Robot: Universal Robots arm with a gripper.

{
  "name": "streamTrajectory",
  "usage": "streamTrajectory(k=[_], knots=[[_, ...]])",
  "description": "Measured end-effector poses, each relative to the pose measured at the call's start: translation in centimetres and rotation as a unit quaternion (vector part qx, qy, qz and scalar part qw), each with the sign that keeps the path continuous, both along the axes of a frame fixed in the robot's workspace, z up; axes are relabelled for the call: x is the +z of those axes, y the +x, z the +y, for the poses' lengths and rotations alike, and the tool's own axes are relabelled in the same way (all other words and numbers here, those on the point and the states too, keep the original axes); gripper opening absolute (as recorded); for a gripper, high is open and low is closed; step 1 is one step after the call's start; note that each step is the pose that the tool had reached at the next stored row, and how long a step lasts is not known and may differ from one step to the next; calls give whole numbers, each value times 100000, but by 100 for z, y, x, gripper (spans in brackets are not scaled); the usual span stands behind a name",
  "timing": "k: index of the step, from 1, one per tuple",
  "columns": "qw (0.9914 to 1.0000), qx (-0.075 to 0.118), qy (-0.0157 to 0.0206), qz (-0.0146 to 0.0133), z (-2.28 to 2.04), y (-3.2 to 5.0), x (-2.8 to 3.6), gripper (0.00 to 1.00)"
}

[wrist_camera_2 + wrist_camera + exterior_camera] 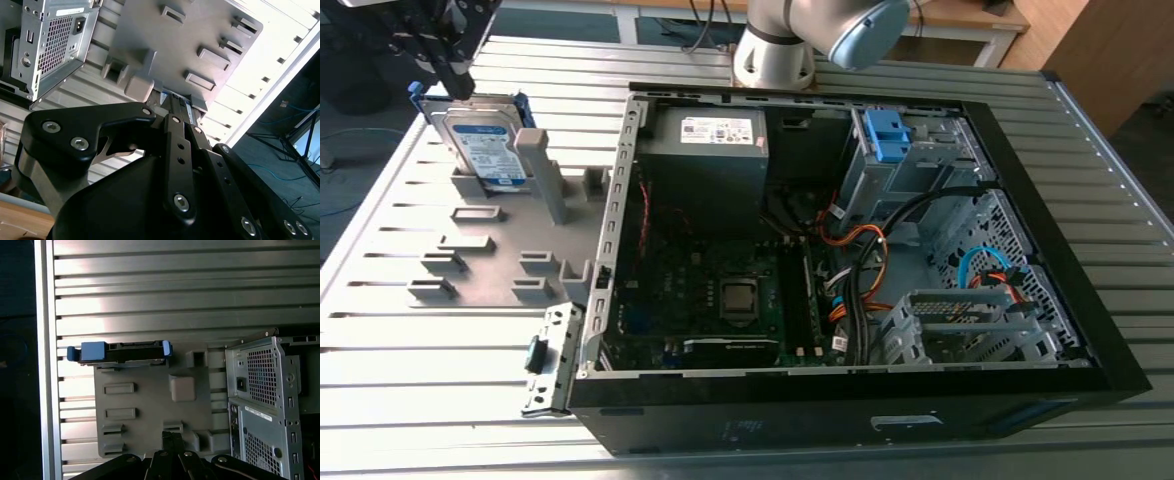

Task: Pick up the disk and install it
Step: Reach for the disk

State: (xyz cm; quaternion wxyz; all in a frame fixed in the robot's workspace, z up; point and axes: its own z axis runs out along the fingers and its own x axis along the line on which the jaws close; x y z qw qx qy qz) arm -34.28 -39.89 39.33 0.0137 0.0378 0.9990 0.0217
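Note:
The disk [486,146] is a silver drive with a white-and-blue label and a blue frame. It stands on edge in a slot at the far end of the grey holder plate [480,250], at the exterior view's left. In the first wrist view the disk [119,351] shows edge-on from above. My black gripper [451,82] hangs just over the disk's top corner, fingers together and holding nothing. Its fingertips [167,439] also appear in the first wrist view, above the grey holder plate [150,400].
The open computer case [1014,180] lies on the slatted metal table [400,350], to the exterior view's right of the holder. Inside are a power supply [707,150], a motherboard, cables and a drive bay with a blue clip [886,135]. The arm's base [774,50] stands behind the case.

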Motion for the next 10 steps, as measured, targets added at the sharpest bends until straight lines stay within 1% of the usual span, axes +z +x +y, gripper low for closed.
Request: streamTrajectory(k=[10], knots=[[100000, -1, -2, 1, 0, -47, 0, 11]])
